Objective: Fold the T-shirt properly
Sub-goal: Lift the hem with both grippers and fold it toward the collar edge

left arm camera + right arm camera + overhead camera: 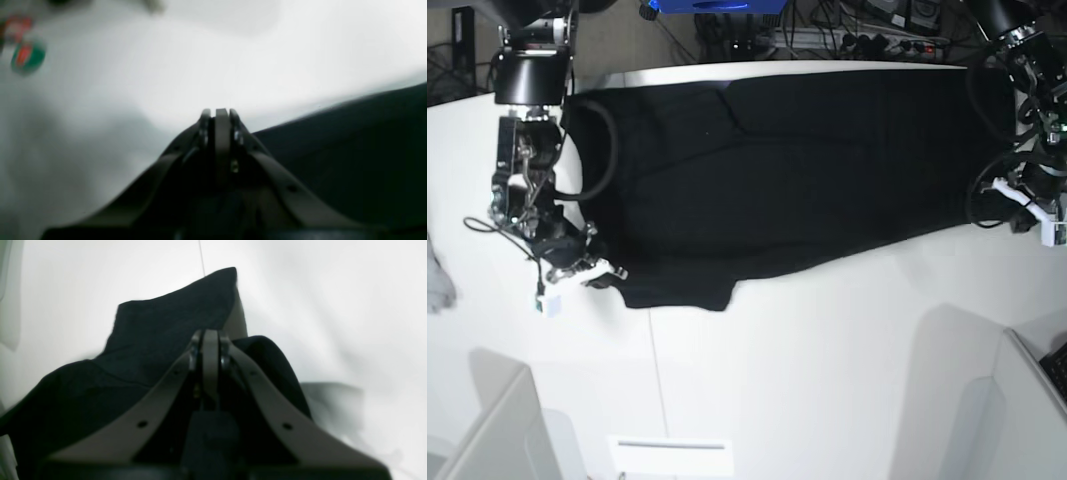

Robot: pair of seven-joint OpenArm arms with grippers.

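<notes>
The T-shirt (797,170) is being observed spread across the far part of the white tabletop (827,360) with its near edge lifted, its plain black side facing up and its length running from one side of the tabletop to the other. 1 sleeve (677,292) is seen projecting from the T-shirt's near edge toward the front of the tabletop.

The right gripper (612,273) is being held at the corner of the T-shirt next to that sleeve. In the right wrist view, the right gripper's (210,336) fingers (210,353) are being shown pressed together, with black cloth (150,350) bunched around and behind them; the cloth appears to be pinched between them.

The left gripper (989,185) is being held at the opposite end of the T-shirt, at its near edge. In the left wrist view, the left gripper's (220,111) fingers (222,133) are being shown together, but that view is blurred and a pinch on the cloth (350,143) cannot be confirmed.

A small pale grey cloth (437,275) is seen lying at the tabletop's edge beyond the T-shirt's sleeve end, well apart from it.
</notes>
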